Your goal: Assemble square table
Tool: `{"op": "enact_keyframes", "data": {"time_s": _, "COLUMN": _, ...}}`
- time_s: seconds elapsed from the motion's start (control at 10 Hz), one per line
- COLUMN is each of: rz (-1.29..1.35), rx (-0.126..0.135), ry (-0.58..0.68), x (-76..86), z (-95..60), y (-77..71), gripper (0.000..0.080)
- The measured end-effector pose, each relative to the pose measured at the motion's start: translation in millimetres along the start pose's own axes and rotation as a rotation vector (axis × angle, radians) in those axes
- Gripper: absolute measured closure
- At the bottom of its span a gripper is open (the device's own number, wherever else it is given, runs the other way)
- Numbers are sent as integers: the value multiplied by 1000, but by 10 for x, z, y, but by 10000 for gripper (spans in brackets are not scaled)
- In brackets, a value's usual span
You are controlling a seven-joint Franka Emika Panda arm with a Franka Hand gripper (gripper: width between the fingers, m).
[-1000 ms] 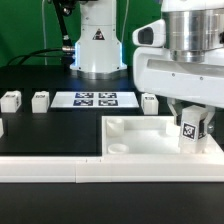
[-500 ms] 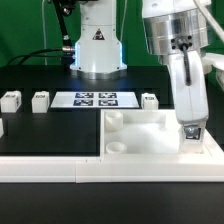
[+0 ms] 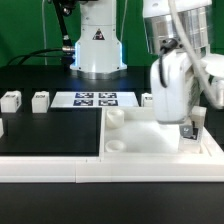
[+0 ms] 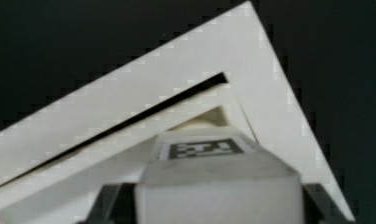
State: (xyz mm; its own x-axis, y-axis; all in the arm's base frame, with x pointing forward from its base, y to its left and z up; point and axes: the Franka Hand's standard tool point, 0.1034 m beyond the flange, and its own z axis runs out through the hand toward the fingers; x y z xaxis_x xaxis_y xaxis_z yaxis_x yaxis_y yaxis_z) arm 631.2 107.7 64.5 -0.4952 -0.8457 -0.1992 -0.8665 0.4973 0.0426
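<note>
1. On the exterior view's right, the gripper (image 3: 191, 120) hangs over the right side of the square table top (image 3: 140, 150), jaws clamped on an upright tagged leg (image 3: 188, 131). Whether the leg's foot touches the top cannot be told. Two corner sockets (image 3: 117, 146) show near the exterior view's middle, on the top's left side; the one under the leg is hidden. Spare legs (image 3: 40, 100) stand on the black table (image 3: 50, 130) beside the marker board (image 3: 95, 99).
2. From the wrist view, the leg (image 4: 206, 170) sits squeezed between the dark fingers (image 4: 110, 203), its tag (image 4: 206, 149) facing the camera, aimed toward a corner of the top's rim (image 4: 185, 62).
3. Risk, as I judge it: if the leg is off-centre or tilted, it may catch the socket lip, jam, or push the top aside; twisting could also let it slip in the grip.
</note>
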Motion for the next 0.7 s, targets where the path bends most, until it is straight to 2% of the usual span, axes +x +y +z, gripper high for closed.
{"op": "enact_keyframes", "data": {"time_s": 0.2, "rz": -4, "rx": -4, "ry": 2, "x": 8, "z": 17, "y": 11, "gripper": 502}}
{"op": "enact_keyframes", "data": {"time_s": 0.3, "rz": -4, "rx": -4, "ry": 3, "x": 10, "z": 20, "y": 11, "gripper": 297}}
{"op": "enact_keyframes", "data": {"time_s": 0.4, "rz": -4, "rx": -4, "ry": 3, "x": 10, "z": 21, "y": 12, "gripper": 297}}
{"op": "enact_keyframes", "data": {"time_s": 0.5, "rz": -4, "rx": -4, "ry": 3, "x": 11, "z": 24, "y": 13, "gripper": 177}}
{"op": "enact_keyframes", "data": {"time_s": 0.7, "rz": -11, "rx": -4, "ry": 2, "x": 3, "z": 14, "y": 13, "gripper": 158}}
